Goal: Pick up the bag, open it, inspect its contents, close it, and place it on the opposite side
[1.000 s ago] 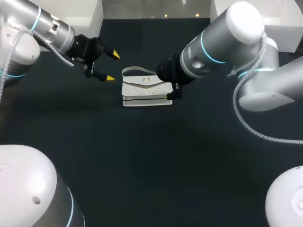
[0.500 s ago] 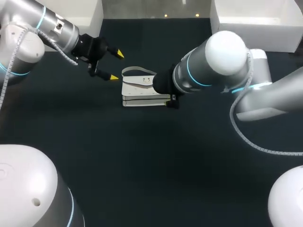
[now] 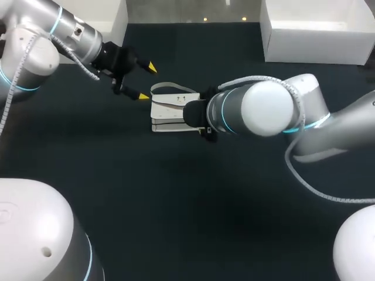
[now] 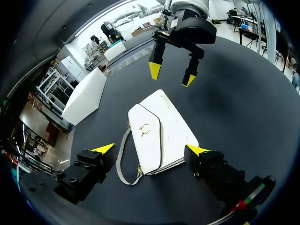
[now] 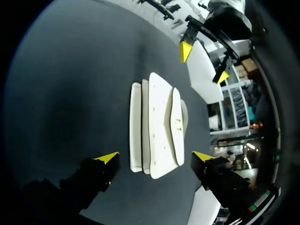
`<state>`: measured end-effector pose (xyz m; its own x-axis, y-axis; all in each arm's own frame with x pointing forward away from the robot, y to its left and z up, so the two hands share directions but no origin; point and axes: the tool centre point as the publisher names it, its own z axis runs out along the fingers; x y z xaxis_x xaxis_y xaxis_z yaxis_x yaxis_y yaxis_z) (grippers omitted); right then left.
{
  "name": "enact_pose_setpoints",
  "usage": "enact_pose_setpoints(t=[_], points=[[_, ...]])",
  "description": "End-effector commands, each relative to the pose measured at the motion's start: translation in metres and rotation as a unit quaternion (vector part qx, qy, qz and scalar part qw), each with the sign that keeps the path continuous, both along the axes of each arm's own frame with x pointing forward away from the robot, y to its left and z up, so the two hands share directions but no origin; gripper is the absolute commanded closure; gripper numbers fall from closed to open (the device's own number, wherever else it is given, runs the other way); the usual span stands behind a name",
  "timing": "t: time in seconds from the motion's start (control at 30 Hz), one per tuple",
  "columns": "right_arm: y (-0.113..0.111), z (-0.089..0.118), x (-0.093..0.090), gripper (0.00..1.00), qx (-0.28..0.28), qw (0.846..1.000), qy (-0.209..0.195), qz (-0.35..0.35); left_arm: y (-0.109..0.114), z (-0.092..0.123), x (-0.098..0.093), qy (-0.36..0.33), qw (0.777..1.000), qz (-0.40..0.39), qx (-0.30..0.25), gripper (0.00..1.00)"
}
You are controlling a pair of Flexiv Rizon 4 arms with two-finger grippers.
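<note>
My right gripper point(image 5: 154, 156) hangs with its fingers wide apart over the right end of the flat white leather handbag with a grey strap point(image 3: 167, 108), which lies with its flap closed near the middle of the dark table point(image 3: 176, 193). A little farther, my left gripper point(image 3: 146, 82) is also spread and holds nothing, just beside the strap. A white rectangular box point(image 3: 319, 44) stands at the far right.

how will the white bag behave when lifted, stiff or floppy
The white bag lies flat with crisp edges, so its body probably holds its shape. Its thin strap curves loosely on the table and will likely dangle. Being flat and slim, it seems light and unlikely to tip.
</note>
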<state>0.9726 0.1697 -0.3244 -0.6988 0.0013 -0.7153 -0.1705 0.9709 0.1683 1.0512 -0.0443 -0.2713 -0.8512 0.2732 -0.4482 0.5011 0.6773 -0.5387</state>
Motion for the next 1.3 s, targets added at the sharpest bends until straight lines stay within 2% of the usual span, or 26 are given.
enact_pose_setpoints(t=[0.03, 0.27, 0.37, 0.4, 0.43, 0.67, 0.8, 0.97, 1.13, 1.2, 1.23, 1.3], points=[[0.001, -0.017, 0.009, 0.00, 0.028, 0.990, -0.137, -0.010, -0.007, -0.010, 0.007, -0.007, 1.000, -0.012, -0.004, 0.00], [0.005, -0.027, 0.023, 0.00, 0.000, 0.991, -0.133, -0.001, -0.013, -0.014, 0.011, -0.010, 1.000, -0.019, -0.007, 0.00], [0.006, -0.027, 0.027, 0.25, -0.005, 0.991, -0.134, 0.000, -0.015, -0.016, 0.013, -0.009, 1.000, -0.020, -0.007, 0.00], [0.006, -0.027, 0.028, 0.44, -0.009, 0.991, -0.133, -0.001, -0.015, -0.016, 0.014, -0.008, 1.000, -0.020, -0.007, 0.00], [0.006, -0.027, 0.029, 0.52, -0.009, 0.991, -0.133, -0.001, -0.015, -0.017, 0.014, -0.008, 1.000, -0.020, -0.007, 0.00], [0.003, -0.034, 0.036, 0.58, -0.016, 0.992, -0.127, -0.005, -0.015, -0.018, 0.014, -0.008, 1.000, -0.023, -0.005, 0.00], [0.004, -0.037, 0.038, 0.68, -0.020, 0.992, -0.123, -0.007, -0.014, -0.018, 0.013, -0.008, 1.000, -0.025, -0.005, 0.00], [0.004, -0.039, 0.040, 0.71, -0.029, 0.992, -0.118, -0.010, -0.013, -0.018, 0.013, -0.007, 1.000, -0.026, -0.004, 0.00], [0.004, -0.039, 0.040, 0.84, -0.031, 0.992, -0.119, -0.013, -0.012, -0.019, 0.012, -0.006, 1.000, -0.026, -0.005, 0.00], [0.004, -0.039, 0.040, 0.97, -0.033, 0.992, -0.118, -0.013, -0.012, -0.020, 0.012, -0.006, 1.000, -0.026, -0.005, 0.00], [0.004, -0.039, 0.040, 1.00, -0.033, 0.992, -0.118, -0.014, -0.012, -0.020, 0.012, -0.005, 1.000, -0.025, -0.006, 0.00], [0.004, -0.039, 0.039, 1.00, -0.033, 0.992, -0.119, -0.014, -0.011, -0.020, 0.012, -0.005, 1.000, -0.025, -0.007, 0.00]])
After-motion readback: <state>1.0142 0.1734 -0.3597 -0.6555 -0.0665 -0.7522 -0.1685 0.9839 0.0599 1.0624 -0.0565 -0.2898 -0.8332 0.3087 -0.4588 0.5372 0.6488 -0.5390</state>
